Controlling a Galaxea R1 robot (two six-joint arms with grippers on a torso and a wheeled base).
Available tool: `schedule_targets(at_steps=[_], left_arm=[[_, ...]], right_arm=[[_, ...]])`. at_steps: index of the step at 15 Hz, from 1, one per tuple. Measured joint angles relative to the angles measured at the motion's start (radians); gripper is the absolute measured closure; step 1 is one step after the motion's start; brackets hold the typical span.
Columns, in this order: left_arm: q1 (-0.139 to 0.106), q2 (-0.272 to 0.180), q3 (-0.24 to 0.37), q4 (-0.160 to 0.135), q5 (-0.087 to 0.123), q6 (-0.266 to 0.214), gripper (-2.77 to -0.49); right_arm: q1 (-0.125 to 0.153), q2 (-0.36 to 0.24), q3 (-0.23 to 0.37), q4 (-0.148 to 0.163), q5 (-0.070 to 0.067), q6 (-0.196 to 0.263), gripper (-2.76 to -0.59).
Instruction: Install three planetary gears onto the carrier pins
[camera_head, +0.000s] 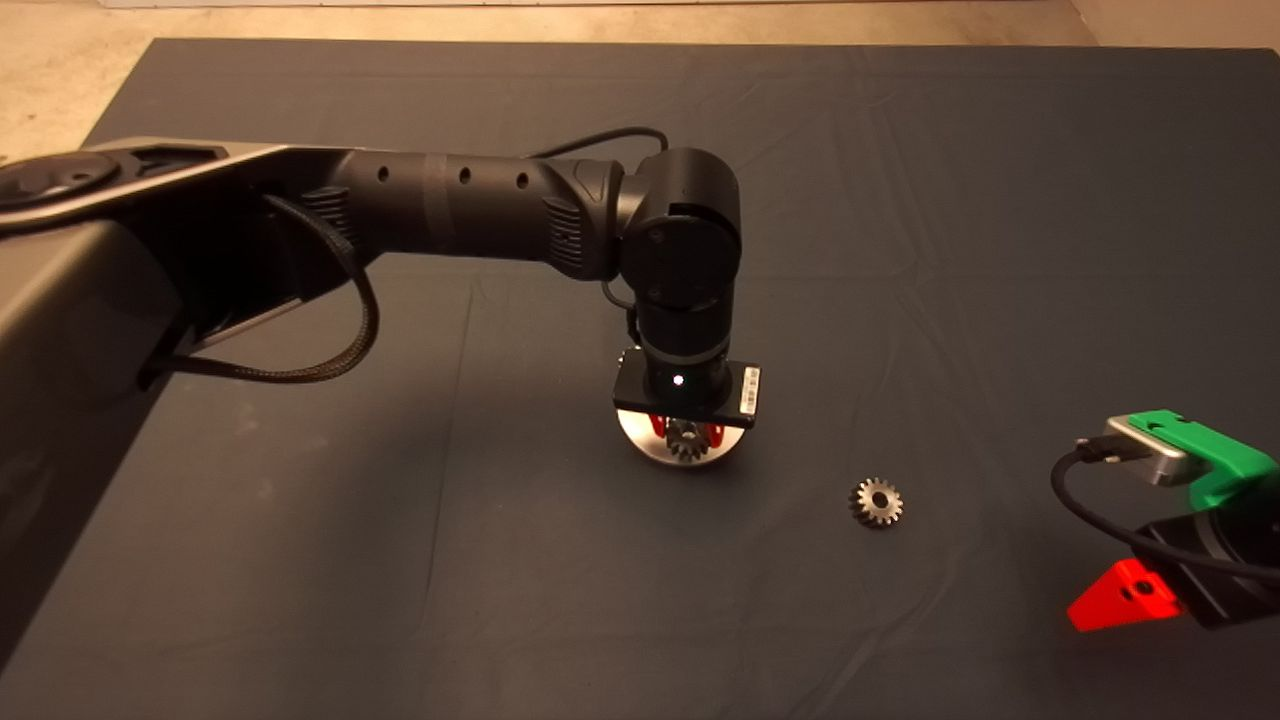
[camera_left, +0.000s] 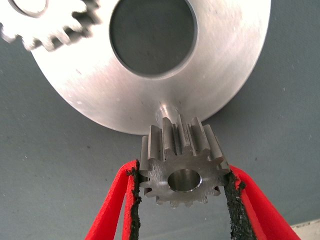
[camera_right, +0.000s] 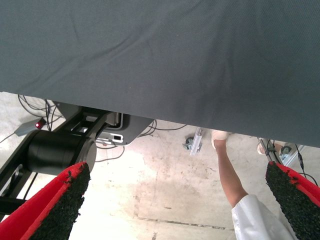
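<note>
Left wrist view shows a gear clamped between the left gripper pads, just above a pin at the disc rim, mid-mat. Bore should line up squarely over the pin before lowering. Another gear sits seated there; the head view alone shows a spare gear and the right gripper, parked wide open at the mat's near right.

one silvery gear is held flat just above a short pin at the rim of the shiny disc, which has a big centre hole. a second gear is seated on the disc already. a third gear lies flat on the mat, well apart.
</note>
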Motion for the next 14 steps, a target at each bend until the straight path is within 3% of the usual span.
schedule_targets(at_steps=[14], left_arm=[[0.003,0.000,0.000,0.000,0.005,0.000,-0.93]], right_arm=[[0.000,0.000,0.000,0.000,0.000,0.000,-2.63]])
